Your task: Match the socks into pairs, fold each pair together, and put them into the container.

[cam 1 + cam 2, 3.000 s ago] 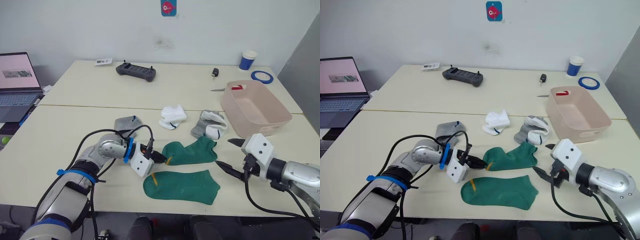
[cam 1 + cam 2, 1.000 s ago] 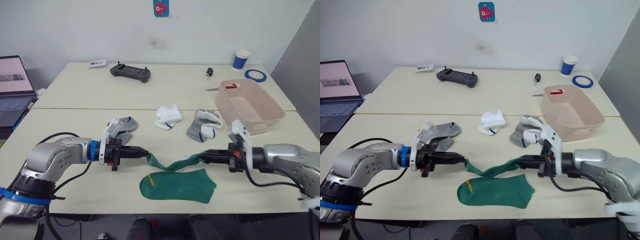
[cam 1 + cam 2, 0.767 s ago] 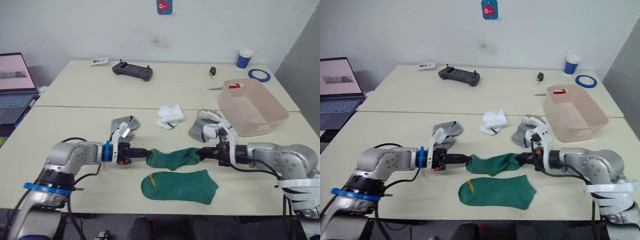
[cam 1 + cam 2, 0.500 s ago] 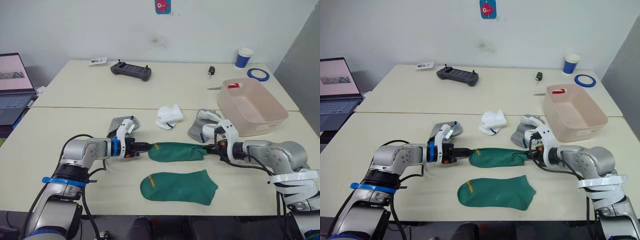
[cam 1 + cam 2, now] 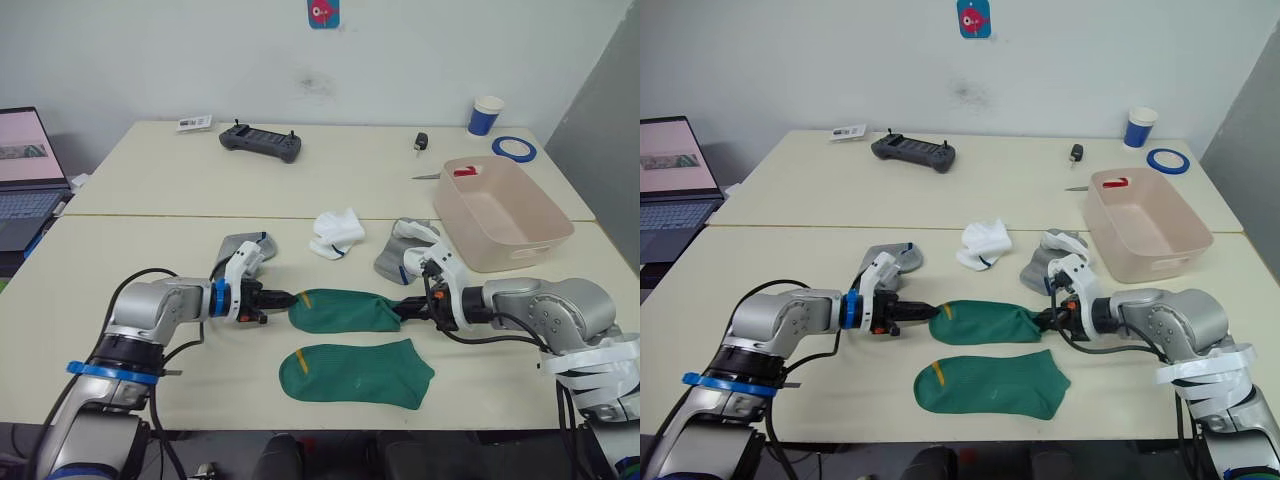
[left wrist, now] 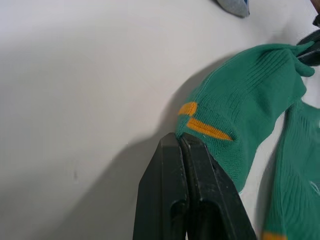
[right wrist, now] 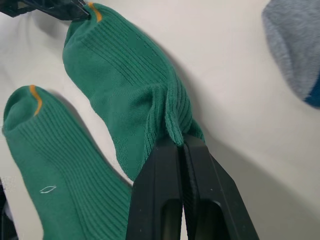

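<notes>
Your left gripper (image 5: 285, 297) is pinched shut on the yellow-marked end of the upper green sock (image 5: 345, 309), and your right gripper (image 5: 404, 309) is clamped on its opposite end, so the sock is stretched between your two arms just above or on the table (image 5: 150, 230); the wrist views show fabric caught right at each pair of fingertips. The second green sock (image 5: 357, 372) lies flat just in front of it, nearer you, with its yellow mark on the same side.

The step in hand looks like stretching the held sock flat beside its mate. Keep both ends level and lower them to the table where they are, so the sock stays taut and does not bunch in the middle. Keep yellow mark beside yellow mark as you lower it, and let go only once the whole length rests flat on the table, behind the other sock. The grip on each end looks thin, so move slowly or the fabric may slip out.

A grey sock (image 5: 243, 249) sits just beyond your left wrist, and another grey sock (image 5: 408, 251) lies beside your right gripper; mind not to drag them. The white socks (image 5: 334, 233) are bundled between those. The pale pink bin (image 5: 504, 212) stands at the far right, well apart, with a small red item inside and no socks in it.
</notes>
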Controlling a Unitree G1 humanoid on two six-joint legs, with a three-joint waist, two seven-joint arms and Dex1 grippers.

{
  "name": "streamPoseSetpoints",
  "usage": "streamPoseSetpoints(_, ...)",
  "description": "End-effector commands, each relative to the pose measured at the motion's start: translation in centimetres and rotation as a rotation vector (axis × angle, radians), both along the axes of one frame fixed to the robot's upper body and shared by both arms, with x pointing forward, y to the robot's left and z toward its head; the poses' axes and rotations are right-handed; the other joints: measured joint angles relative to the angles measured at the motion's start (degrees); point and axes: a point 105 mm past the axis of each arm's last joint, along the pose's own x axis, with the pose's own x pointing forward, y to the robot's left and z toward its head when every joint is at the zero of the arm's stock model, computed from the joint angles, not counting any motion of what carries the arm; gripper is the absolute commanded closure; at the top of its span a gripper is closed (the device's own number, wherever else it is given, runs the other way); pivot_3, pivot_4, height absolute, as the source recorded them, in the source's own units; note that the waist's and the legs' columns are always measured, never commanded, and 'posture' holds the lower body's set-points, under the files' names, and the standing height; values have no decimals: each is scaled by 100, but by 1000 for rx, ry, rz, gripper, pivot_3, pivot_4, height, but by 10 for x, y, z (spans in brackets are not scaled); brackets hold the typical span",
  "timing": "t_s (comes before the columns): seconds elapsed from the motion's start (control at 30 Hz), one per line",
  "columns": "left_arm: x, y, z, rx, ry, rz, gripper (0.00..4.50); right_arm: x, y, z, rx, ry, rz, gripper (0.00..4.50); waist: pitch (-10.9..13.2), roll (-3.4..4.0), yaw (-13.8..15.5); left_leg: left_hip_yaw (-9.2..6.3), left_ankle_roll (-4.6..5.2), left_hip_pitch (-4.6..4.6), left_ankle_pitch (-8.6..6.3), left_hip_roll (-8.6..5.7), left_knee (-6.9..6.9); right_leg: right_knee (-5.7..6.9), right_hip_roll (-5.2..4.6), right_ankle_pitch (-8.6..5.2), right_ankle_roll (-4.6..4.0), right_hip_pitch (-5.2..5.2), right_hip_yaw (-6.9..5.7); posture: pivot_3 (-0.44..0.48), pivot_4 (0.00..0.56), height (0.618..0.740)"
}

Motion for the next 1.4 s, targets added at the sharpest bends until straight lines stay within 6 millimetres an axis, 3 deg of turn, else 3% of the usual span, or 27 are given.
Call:
streamPoseSetpoints(0.03,-1,2,16,-9,-61,-13,4500,2,3,13,3,-58,38,4439,0,0,2,0,0,0,0,-1,0,0,-1,0,0,0,0,0,150,740)
streamPoseSetpoints(0.4,17,-15,5,43,-189,5,4500,32,-8,15,-26,-117,-56,4439,0,0,7,2,0,-1,0,-2,0,-3,-1,0,1,0,1,0,150,740)
streamPoseSetpoints(0.53,22,-13,2,63,-211,15,4500,41,-15,18,-71,-184,-97,3521,0,0,5,2,0,0,0,-1,-1,-2,0,0,1,-1,1,0,150,740)
streamPoseSetpoints(0.87,23,-6,2,84,-268,20,4500,37,-40,49,-225,-438,8,52,1,1,6,4,0,-1,0,-3,-1,-5,-2,0,1,-1,1,0,150,740)
streamPoseSetpoints(1.07,19,-7,21,-16,-313,26,4500,15,-39,53,-151,-462,36,21,2,0,2,2,0,-1,0,1,-4,-7,0,0,1,-1,0,0,150,740)
streamPoseSetpoints(1.2,12,-5,31,-29,-336,22,3746,5,-33,48,-88,-476,-12,0,2,0,1,3,0,-1,0,1,-3,-7,-1,0,2,1,2,0,150,740)
streamPoseSetpoints(1.4,5,14,39,-15,-359,101,2051,-8,-27,44,-50,-513,-38,0,2,0,3,3,-1,2,0,0,-2,-5,-3,0,2,2,2,0,150,740)
